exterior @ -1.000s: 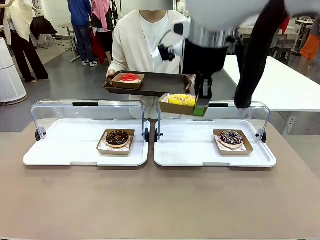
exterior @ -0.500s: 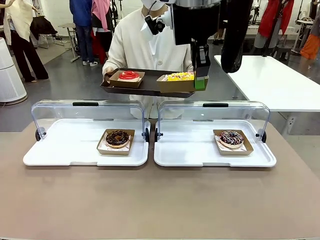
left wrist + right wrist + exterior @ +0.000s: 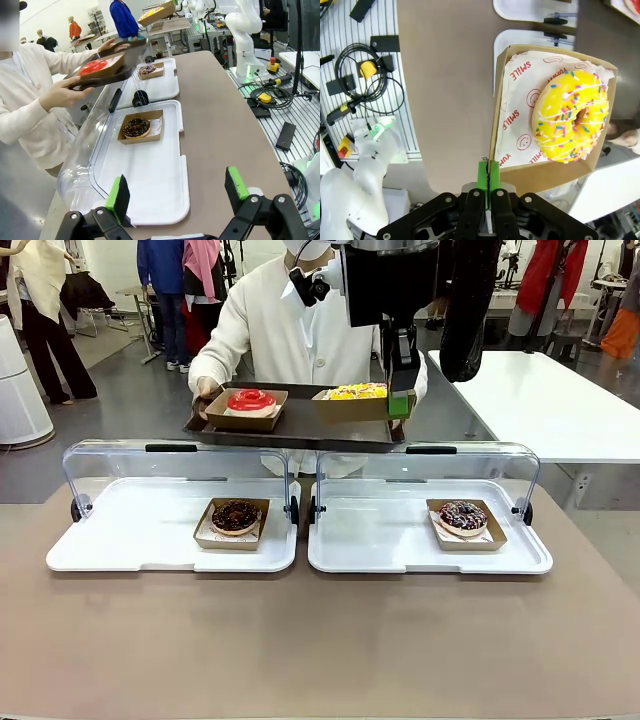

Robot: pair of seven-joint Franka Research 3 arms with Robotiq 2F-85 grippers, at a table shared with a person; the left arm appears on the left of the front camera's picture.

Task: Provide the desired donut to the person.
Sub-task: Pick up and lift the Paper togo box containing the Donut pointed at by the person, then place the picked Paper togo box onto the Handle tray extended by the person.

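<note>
The person (image 3: 285, 330) in a cream cardigan stands across the table and holds out a dark tray (image 3: 300, 427). On its left end is a red donut (image 3: 250, 400) in a cardboard box. My right gripper (image 3: 400, 405) is shut on the rim of a cardboard box (image 3: 520, 150) that holds the yellow sprinkled donut (image 3: 355, 392) (image 3: 570, 115). That box is at the dark tray's right end; I cannot tell whether it touches the tray. My left gripper (image 3: 177, 192) is open and holds nothing, high up by the near end of a white tray (image 3: 160, 200).
Two white trays (image 3: 130, 540) (image 3: 380, 545) with raised clear lids stand side by side on the brown table. The left one holds a chocolate donut (image 3: 236, 516) (image 3: 136, 127), the right one a chocolate sprinkled donut (image 3: 462, 516). The table's near half is bare.
My right gripper lifted the yellow donut's box from well above the right white tray up to the person's dark tray. The person has shifted the dark tray slightly left and nearer.
</note>
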